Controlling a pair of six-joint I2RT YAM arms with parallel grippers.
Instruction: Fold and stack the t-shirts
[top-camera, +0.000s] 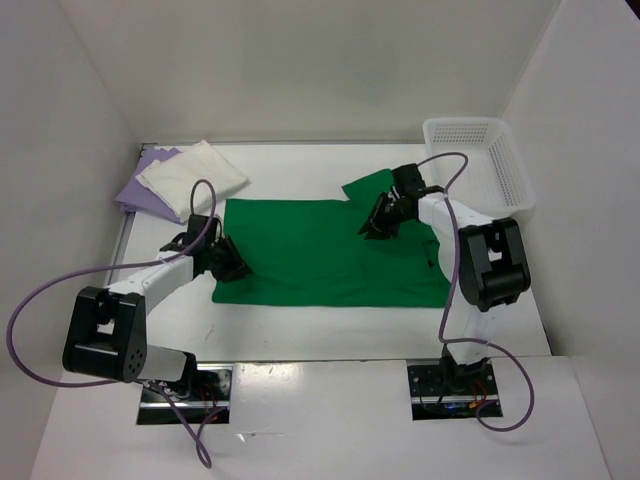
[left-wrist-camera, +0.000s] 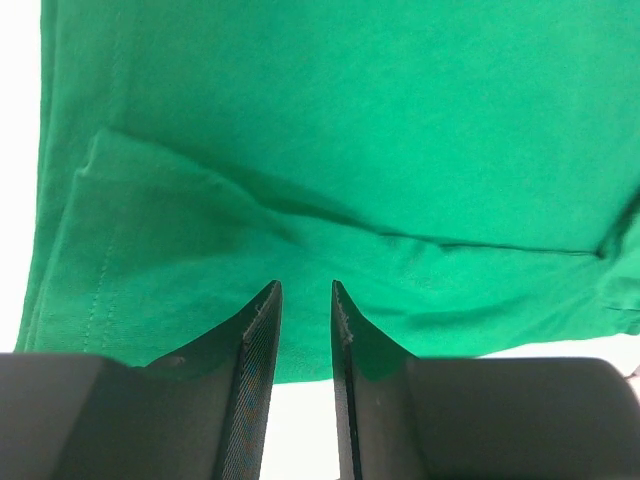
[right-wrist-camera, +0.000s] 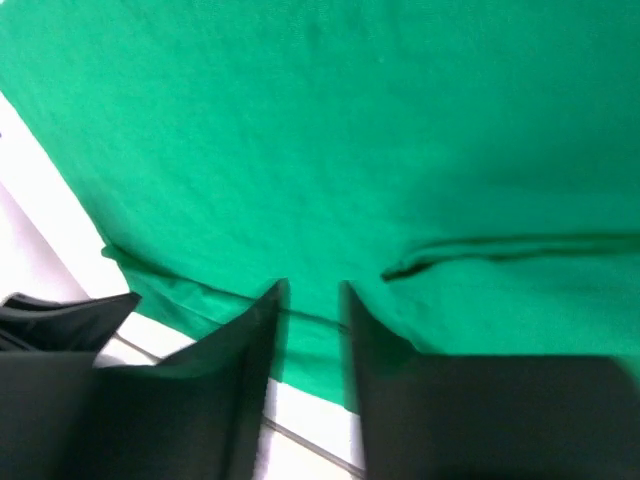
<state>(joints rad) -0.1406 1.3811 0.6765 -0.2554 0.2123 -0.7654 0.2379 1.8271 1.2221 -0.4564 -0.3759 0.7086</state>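
Top external view: left gripper (left-wrist-camera: 305, 290), jaws narrowly apart, at the near-left corner of the bright green cloth t-shirt (left-wrist-camera: 350, 120) spread across the white table (top-camera: 300, 335); right gripper (right-wrist-camera: 312, 290), likewise apart, at its far-right edge. Seat each hem deep before you close.

I am working in a robotics lab cell. Plain white panels (top-camera: 300, 60) box in the table (top-camera: 330, 325), and purple cables (top-camera: 35, 295) trail from two bolted arms (top-camera: 150, 280).
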